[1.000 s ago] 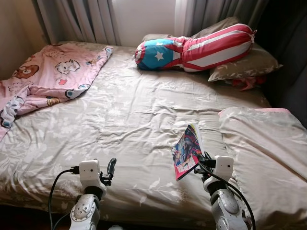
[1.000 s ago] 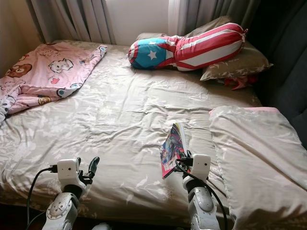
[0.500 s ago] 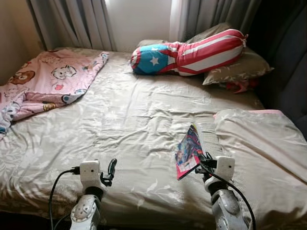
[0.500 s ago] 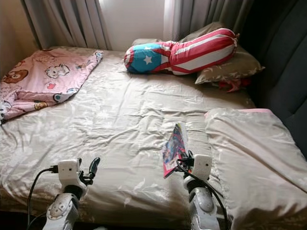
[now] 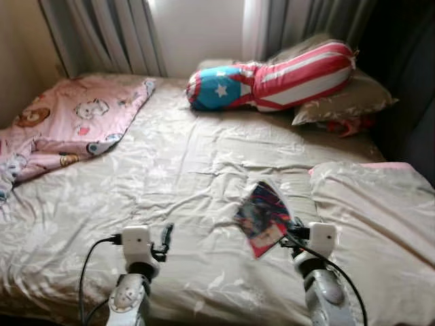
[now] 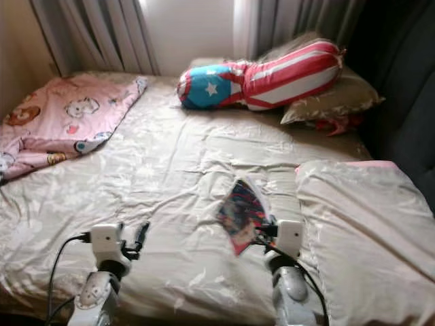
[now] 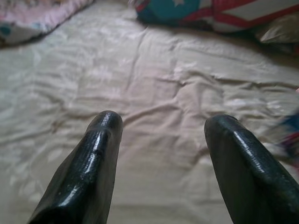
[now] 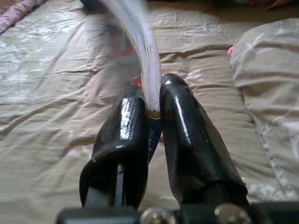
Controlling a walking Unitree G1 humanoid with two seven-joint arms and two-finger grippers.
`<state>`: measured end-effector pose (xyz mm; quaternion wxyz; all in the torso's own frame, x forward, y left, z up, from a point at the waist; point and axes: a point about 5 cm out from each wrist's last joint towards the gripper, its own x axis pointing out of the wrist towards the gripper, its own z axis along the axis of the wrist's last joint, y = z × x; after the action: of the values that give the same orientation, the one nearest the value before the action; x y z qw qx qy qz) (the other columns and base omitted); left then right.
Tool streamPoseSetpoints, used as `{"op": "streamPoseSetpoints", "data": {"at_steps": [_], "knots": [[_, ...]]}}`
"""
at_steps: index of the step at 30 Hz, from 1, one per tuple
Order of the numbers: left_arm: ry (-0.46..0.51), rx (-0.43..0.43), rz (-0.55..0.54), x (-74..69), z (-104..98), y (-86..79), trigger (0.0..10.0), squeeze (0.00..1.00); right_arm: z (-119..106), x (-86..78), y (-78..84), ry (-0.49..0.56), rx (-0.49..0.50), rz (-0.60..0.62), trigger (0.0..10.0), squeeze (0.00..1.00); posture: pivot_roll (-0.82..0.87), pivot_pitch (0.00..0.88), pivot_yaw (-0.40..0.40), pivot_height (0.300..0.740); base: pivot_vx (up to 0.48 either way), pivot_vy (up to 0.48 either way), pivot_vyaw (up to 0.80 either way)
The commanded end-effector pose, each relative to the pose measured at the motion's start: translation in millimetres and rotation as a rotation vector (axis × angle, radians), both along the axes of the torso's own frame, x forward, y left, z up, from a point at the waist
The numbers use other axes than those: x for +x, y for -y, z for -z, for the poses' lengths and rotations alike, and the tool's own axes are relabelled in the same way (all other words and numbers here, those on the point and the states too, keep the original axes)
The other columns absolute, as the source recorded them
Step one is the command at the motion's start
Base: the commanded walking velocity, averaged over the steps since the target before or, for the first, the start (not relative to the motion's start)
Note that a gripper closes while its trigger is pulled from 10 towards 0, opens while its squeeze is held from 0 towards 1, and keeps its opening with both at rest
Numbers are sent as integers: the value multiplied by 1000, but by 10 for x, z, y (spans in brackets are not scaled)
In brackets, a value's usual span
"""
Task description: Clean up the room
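Right wrist view: a colourful book (image 8: 140,42), maybe a comic, is pinched by the right tool (image 8: 152,100) above the bed (image 5: 170,156). The left tool (image 7: 161,135) is held apart over the bed.

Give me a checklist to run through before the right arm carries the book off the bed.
1. Grip on the book: ok. The right gripper has both fingers pinched on its edge.
2. Book off the bed: cannot tell. It stands tilted above the sheet, but its low corner may touch.
3. Pages closed: not ok. They fan out above the fingers in the right wrist view.
4. Left gripper free: ok. It is open and holds nothing.
5. Path near the book: ok. The grey blanket lies to its right, apart from it.
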<state>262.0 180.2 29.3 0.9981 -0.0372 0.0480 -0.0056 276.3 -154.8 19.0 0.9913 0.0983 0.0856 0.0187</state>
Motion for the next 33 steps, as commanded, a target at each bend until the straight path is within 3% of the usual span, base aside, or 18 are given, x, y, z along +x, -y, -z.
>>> {"op": "streamPoseSetpoints", "data": {"at_steps": [1,12,13,14,15,16,19,20,21,23,29,33], "knots": [[-13,5,-24,-28,14,-71,10000,0,-90,56,-48,52,10,-10,10000,0,-41,9,-44,657,0,0,0],[-16,17,-24,-69,13,-108,10000,0,-96,138,69,25,130,73,10000,0,-29,27,-34,657,0,0,0],[-17,22,-22,-80,12,-118,10000,0,-76,143,63,9,200,77,10000,0,-23,31,-30,657,0,0,0],[-17,22,-22,-80,12,-118,10000,0,-76,143,63,9,200,77,10000,0,-23,31,-30,657,0,0,0],[-17,29,-17,-87,10,-126,10000,0,-45,150,81,-13,302,94,10000,0,-16,34,-27,657,0,0,0],[-17,29,-17,-87,10,-126,10000,0,-45,150,81,-13,302,94,10000,0,-16,34,-27,657,0,0,0],[-18,46,-11,-112,1,-160,10000,0,25,147,146,-42,519,132,10000,0,-7,44,-15,657,0,0,0],[-18,46,-11,-112,1,-160,10000,0,25,147,146,-42,519,132,10000,0,-7,44,-15,657,0,0,0],[-21,54,-7,-129,-1,-179,10000,0,65,130,164,-54,608,130,10000,0,-3,48,-9,657,0,0,0],[-27,66,0,-142,-1,-194,10000,0,106,107,186,-65,662,128,10000,0,3,58,-1,657,0,0,0],[-37,102,30,-216,-33,-243,10000,0,248,12,384,-119,743,194,10000,0,29,89,37,657,0,0,0],[-52,117,44,-261,-35,-267,10000,0,339,-68,501,-183,697,239,10000,0,39,96,52,657,0,0,0]]}}
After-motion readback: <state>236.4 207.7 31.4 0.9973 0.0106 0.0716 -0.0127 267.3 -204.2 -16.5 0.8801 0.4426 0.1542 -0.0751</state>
